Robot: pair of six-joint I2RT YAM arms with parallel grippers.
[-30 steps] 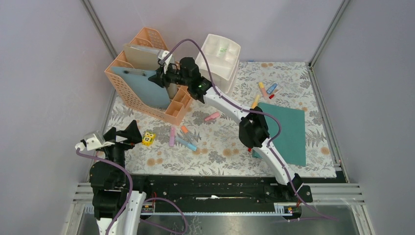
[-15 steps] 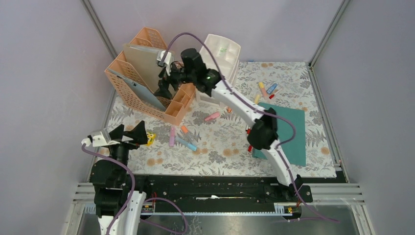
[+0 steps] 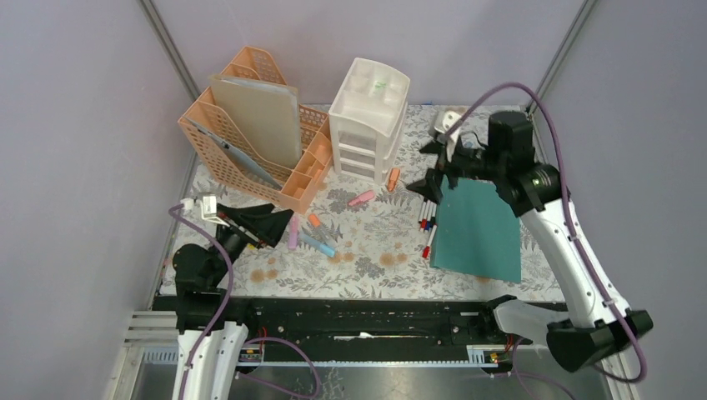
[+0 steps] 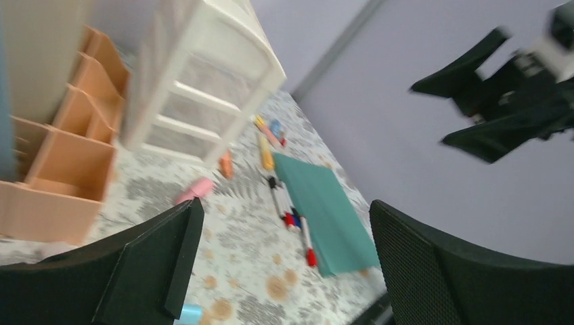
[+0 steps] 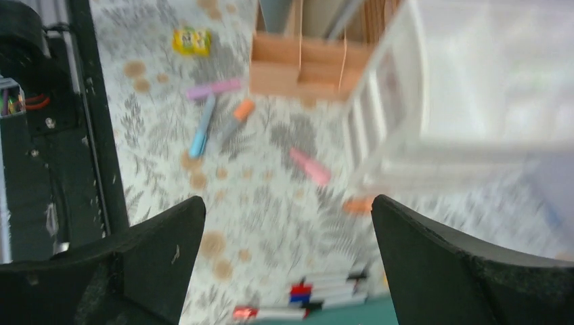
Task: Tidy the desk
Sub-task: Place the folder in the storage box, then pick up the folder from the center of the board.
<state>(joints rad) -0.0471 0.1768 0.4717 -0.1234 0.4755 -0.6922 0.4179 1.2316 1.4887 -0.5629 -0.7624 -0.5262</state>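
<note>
Desk (image 3: 375, 250): pale rectangular tabletop, its cloth printed with grey ferns and tan flowers, under my arms.
My left claw (image 3: 268, 223): released, jaws wide, holding nothing, raised over the near-left part.
My right claw (image 3: 431, 171): released, jaws wide, empty, raised by the flat teal rectangular sheet's (image 3: 477, 233) far-left corner.
Back left: peach plastic file rack (image 3: 218, 154) beside white plastic three-drawer unit (image 3: 367, 125).

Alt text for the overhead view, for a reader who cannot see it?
Two robot arms hang over a floral-cloth desk: the left gripper, open, near loose highlighters; the right gripper, open, above a teal folder with markers beside it. A peach file rack and white drawer unit stand at the back.
</note>
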